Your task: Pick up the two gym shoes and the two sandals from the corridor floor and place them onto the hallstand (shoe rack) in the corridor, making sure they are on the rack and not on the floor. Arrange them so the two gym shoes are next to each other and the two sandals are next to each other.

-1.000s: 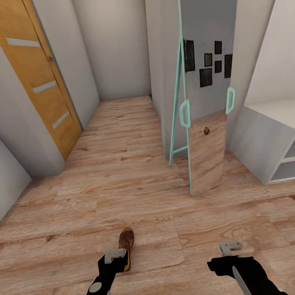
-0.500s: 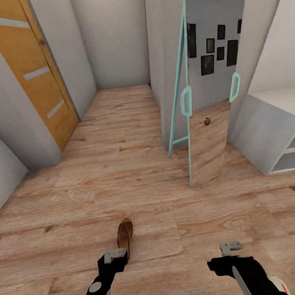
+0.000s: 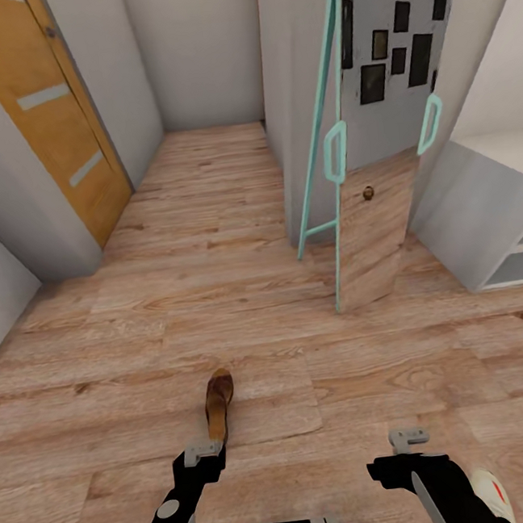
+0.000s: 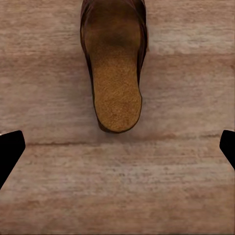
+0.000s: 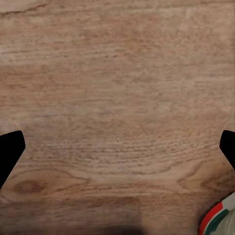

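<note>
One sandal (image 3: 219, 403) is lying flat on the corridor floor (image 3: 217, 299), footbed up, just ahead of the left gripper (image 3: 203, 449). In the left wrist view the same sandal (image 4: 114, 63) is lined up lengthwise between the two dark finger tips, which are standing wide apart at the edges of the frame: the left jaws are released and nothing is being held. This alignment is judged to be a preparation for a descent over the sandal, so that it is straddled across its width.

The right gripper (image 3: 408, 438) is being held over bare planks. In the right wrist view its finger tips are likewise spread to the frame edges, so the right jaws are released and empty. A gym shoe (image 5: 219, 218) with a red and green trim is showing at the corner of that view; in the head view its white toe (image 3: 489, 489) is lying on the floor beside the right forearm, partly hidden by it.

The hallstand (image 3: 483, 212) is standing at the right of the corridor, well apart from both shoes, with an open shelf visible. Between the sandal and the hallstand a teal-framed mirror (image 3: 377, 134) is leaning against the wall; no detour around its feet is judged to be required. An orange door (image 3: 42, 116) is standing at the left, well clear. The second sandal and second gym shoe cannot be located.
</note>
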Robot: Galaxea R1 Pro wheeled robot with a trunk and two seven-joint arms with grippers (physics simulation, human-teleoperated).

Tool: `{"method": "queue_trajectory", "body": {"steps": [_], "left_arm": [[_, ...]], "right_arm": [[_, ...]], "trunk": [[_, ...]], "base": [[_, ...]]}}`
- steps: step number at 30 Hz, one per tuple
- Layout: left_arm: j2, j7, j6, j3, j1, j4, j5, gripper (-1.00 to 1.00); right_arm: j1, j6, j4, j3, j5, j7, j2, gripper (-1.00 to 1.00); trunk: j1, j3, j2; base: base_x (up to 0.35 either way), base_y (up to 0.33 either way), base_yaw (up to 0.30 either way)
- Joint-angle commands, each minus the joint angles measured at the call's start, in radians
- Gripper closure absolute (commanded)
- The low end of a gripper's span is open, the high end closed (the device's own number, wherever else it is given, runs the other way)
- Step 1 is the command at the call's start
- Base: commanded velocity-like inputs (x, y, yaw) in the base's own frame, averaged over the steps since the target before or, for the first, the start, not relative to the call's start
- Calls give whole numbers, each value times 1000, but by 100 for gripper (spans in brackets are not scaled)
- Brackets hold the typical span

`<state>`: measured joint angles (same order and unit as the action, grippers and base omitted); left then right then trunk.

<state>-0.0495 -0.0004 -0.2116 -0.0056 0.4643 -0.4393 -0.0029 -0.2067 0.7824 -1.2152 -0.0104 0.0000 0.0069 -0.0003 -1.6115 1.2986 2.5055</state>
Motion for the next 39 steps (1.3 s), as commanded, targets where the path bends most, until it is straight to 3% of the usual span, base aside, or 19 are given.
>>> {"method": "queue_trajectory", "body": {"steps": [1,14,39], "left_arm": [[0,0,-3,-1,0,1,0,-100],[0,0,-3,-1,0,1,-1,-100],[2,2,-5,1,2,-17,-1,-100]], "right_arm": [[0,5,-1,0,0,1,0,-100],[0,5,-1,0,0,1,0,-100],[0,2,0,2,4,-3,0,-100]], "trunk": [[0,6,1],[-6,78,4],[-6,92,4]], "base": [[0,0,0],[0,0,0],[30,0,0]]}}
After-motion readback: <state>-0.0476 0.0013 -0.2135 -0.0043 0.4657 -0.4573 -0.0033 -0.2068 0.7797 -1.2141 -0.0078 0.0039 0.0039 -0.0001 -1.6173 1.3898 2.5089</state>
